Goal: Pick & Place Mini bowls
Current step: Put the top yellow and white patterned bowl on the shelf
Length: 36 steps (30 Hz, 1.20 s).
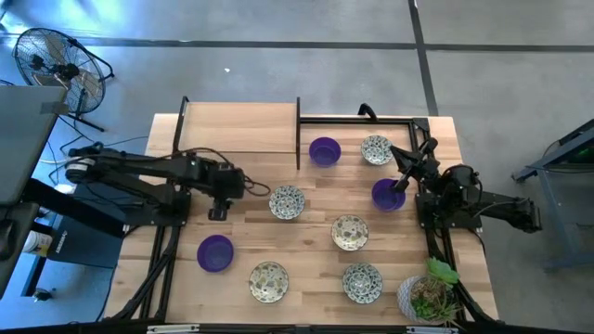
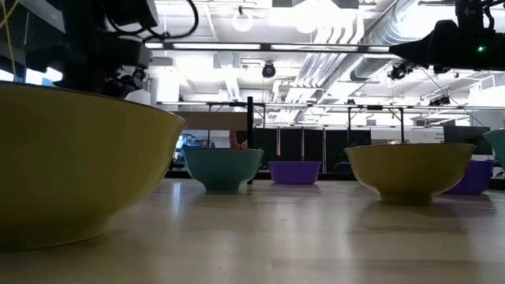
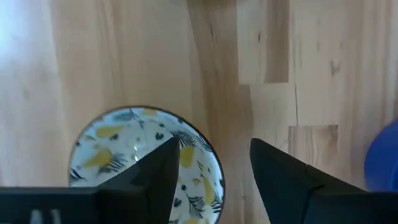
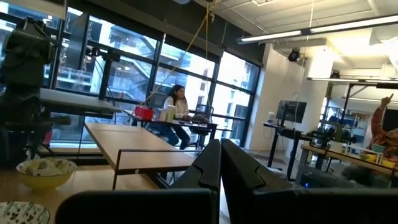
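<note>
Task looks early: eight bowls lie scattered on the table (image 1: 251,125), none held, w/ left gripper (image 1: 217,212) fingers apart above bare wood just beside a floral bowl (image 1: 287,201), right gripper (image 1: 406,178) clenched empty over a purple bowl (image 1: 387,194).
</note>
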Motion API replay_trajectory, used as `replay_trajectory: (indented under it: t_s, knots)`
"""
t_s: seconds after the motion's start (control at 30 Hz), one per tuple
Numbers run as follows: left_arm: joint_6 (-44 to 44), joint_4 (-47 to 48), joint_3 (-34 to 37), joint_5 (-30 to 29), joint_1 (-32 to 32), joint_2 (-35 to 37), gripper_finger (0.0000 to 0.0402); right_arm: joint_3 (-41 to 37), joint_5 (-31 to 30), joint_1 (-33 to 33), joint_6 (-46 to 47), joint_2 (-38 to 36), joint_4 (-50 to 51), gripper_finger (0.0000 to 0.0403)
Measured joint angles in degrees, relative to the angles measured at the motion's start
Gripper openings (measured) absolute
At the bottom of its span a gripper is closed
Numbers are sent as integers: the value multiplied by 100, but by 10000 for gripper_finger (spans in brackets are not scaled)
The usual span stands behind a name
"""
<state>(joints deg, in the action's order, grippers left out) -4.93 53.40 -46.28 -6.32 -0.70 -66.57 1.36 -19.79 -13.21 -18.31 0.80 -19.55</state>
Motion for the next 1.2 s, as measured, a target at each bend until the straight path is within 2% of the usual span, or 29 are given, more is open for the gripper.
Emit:
replay_trajectory:
  t_s: [0.23,0.43,0.7,0.83,1.2]
  knots:
    - [975,273,0,-103,82,-519,198,5,101,-1,24,0,3,0]
    - [1332,198,0,-651,75,-794,198,7,132,-1,250,0,48,0]
    - [1564,24,2,-671,73,-992,195,7,310,-1,494,2,140,0]
    - [1617,12,2,-674,73,-1166,169,7,440,2,586,2,146,0]
    - [1591,-2,2,-858,73,-1424,63,7,653,2,780,2,177,0]
